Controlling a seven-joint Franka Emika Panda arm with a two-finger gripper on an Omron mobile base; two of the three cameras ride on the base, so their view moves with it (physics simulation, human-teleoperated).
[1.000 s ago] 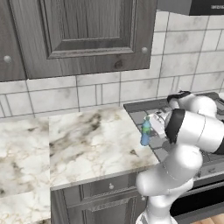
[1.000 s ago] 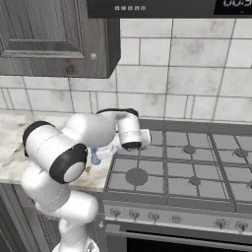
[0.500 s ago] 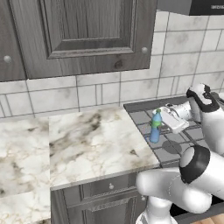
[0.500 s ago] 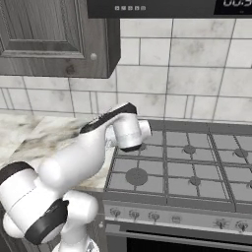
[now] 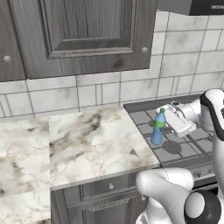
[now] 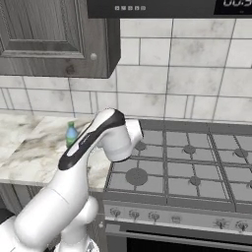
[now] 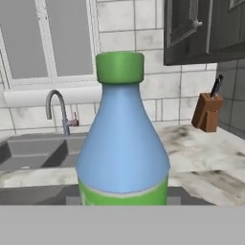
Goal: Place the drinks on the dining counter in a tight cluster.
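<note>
Gripper (image 5: 162, 124) is closed on the small slim light-blue bottle with a green cap (image 5: 158, 127), holding it by its side. That bottle is upright, lifted above the left edge of the black stove with grey grates (image 6: 187, 165), right next to the white marble table with brown veins (image 5: 92, 144). My guess is the bottle is being carried away. To do this well, keep it straight up, squeeze it the same all the way, and swing slowly so it does not slip or bump the stove.
</note>
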